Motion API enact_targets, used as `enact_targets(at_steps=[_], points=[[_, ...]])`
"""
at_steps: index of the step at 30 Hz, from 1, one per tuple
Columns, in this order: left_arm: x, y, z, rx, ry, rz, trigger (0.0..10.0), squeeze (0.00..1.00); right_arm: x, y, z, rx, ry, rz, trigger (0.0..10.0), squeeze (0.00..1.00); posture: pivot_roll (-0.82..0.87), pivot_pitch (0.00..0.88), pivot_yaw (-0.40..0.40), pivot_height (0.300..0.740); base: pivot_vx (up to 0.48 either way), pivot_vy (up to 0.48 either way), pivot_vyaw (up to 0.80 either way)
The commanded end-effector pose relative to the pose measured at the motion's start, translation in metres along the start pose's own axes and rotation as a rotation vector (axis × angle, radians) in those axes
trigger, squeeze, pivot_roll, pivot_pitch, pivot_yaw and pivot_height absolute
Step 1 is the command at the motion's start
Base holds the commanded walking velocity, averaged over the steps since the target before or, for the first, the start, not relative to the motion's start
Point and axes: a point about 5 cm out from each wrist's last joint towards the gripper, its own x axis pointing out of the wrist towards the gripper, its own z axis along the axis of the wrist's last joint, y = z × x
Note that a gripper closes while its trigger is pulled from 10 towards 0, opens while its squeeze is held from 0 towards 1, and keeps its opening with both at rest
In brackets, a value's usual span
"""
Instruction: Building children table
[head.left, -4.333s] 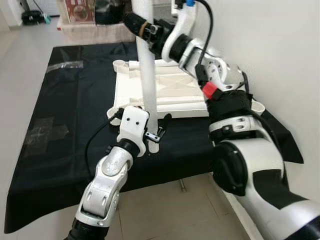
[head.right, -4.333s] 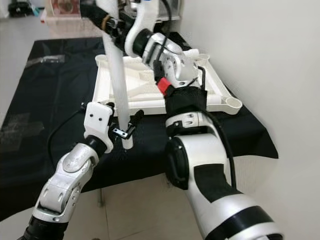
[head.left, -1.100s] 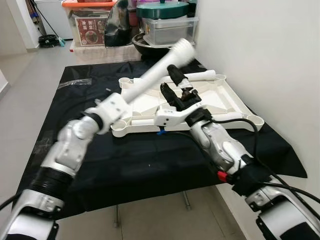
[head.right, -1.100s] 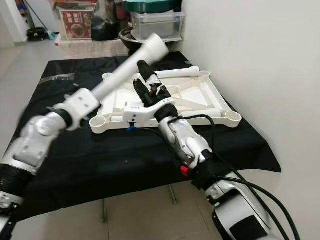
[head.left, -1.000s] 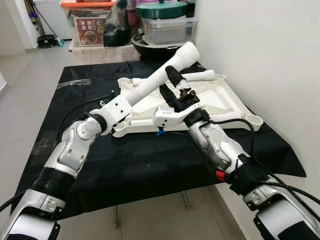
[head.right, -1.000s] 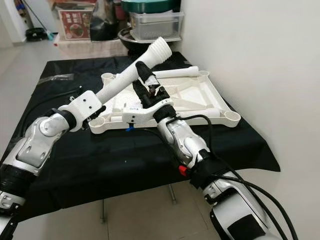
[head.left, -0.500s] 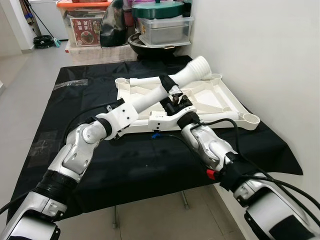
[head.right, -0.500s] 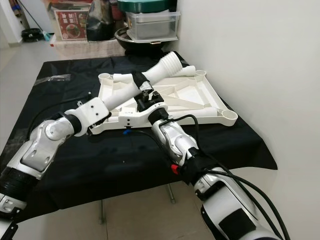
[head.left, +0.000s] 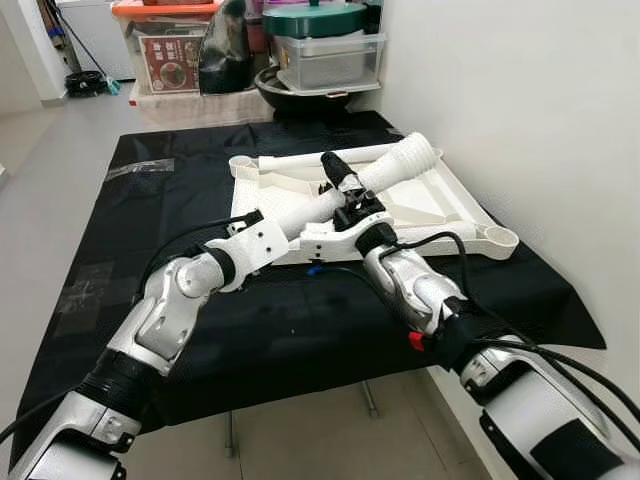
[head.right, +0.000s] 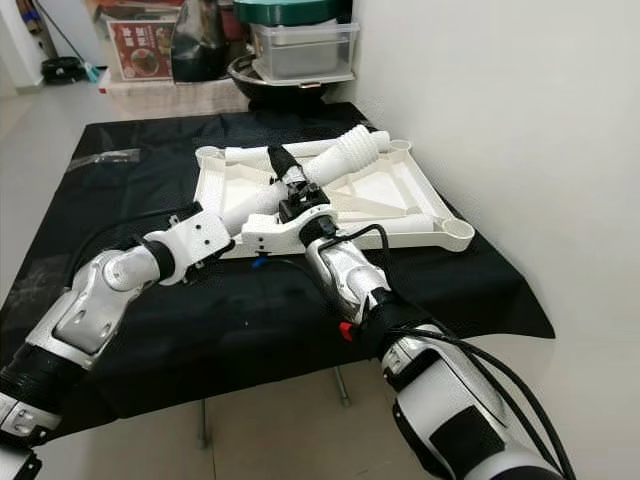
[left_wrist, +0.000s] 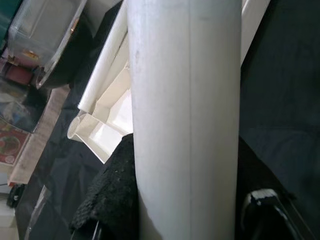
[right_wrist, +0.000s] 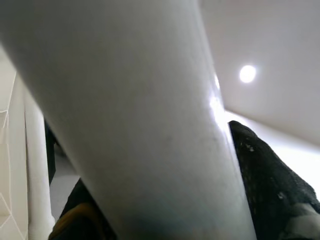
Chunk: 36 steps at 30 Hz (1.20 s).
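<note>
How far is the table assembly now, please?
Done: the tabletop lies upside down on the black cloth, one leg lying along its far edge. In hand: both end effectors hold a second leg above it. Left: the visible corner sockets are empty.

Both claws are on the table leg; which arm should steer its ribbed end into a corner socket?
Probably right: the right claw grips the table leg nearer its ribbed end, above the upturned tabletop; the left claw holds the far end.
</note>
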Motion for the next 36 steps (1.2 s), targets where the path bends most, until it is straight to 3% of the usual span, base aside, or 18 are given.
enact_targets(at_steps=[1, 9, 11, 17, 18, 20, 28, 29, 30, 31, 36], points=[[-0.001, -0.006, 0.007, 0.011, -0.045, -0.029, 10.0, 0.00, 0.002, -0.003, -0.005, 0.028, 0.016, -0.008, 0.0, 0.00, 0.03, 0.000, 0.013, 0.740, 0.000, 0.000, 0.00], [-0.002, -0.004, 0.006, 0.004, -0.036, -0.018, 10.0, 0.00, 0.003, 0.000, -0.006, 0.036, 0.015, 0.006, 0.0, 0.00, 0.03, 0.002, 0.013, 0.740, 0.000, 0.000, 0.00], [-0.001, -0.004, 0.006, -0.047, -0.028, -0.003, 10.0, 0.00, 0.003, 0.003, -0.005, 0.039, 0.016, 0.020, 0.0, 0.00, 0.03, 0.003, 0.011, 0.740, 0.000, 0.000, 0.00], [-0.001, 0.000, 0.006, -0.092, -0.020, 0.042, 10.0, 0.00, 0.002, 0.006, -0.006, 0.044, 0.024, 0.037, 0.0, 0.00, 0.03, 0.005, 0.012, 0.740, 0.000, 0.000, 0.00], [-0.001, 0.000, 0.006, -0.109, -0.021, 0.043, 10.0, 1.00, 0.002, 0.007, -0.006, 0.045, 0.026, 0.037, 0.0, 0.00, 0.03, 0.005, 0.011, 0.740, 0.000, 0.000, 0.00], [0.000, 0.006, 0.008, -0.121, -0.036, 0.085, 10.0, 1.00, 0.003, 0.006, -0.007, 0.049, 0.031, 0.036, 0.0, 0.00, 0.03, 0.003, 0.012, 0.740, 0.000, 0.000, 0.00], [0.001, 0.007, 0.008, -0.097, -0.028, 0.078, 10.0, 1.00, 0.003, 0.007, -0.008, 0.061, 0.033, 0.041, 0.0, 0.00, 0.03, 0.002, 0.013, 0.740, 0.000, 0.000, 0.00], [0.001, 0.008, 0.009, -0.087, -0.032, 0.080, 10.0, 0.75, 0.003, 0.008, -0.008, 0.066, 0.033, 0.041, 0.0, 0.00, 0.03, 0.002, 0.013, 0.740, 0.000, 0.000, 0.00], [0.001, 0.008, 0.009, -0.087, -0.032, 0.080, 10.0, 0.75, 0.003, 0.008, -0.008, 0.066, 0.033, 0.041, 0.0, 0.00, 0.03, 0.002, 0.013, 0.740, 0.000, 0.000, 0.00], [0.001, 0.008, 0.011, -0.089, -0.039, 0.087, 10.0, 0.00, 0.003, 0.008, -0.008, 0.070, 0.031, 0.041, 0.0, 0.00, 0.03, 0.002, 0.013, 0.740, 0.000, 0.000, 0.00], [-0.001, 0.021, 0.021, -0.106, -0.083, 0.169, 10.0, 0.00, 0.001, 0.014, -0.005, 0.075, 0.018, 0.073, 0.0, 0.00, 0.03, 0.001, 0.014, 0.740, 0.000, 0.000, 0.00]])
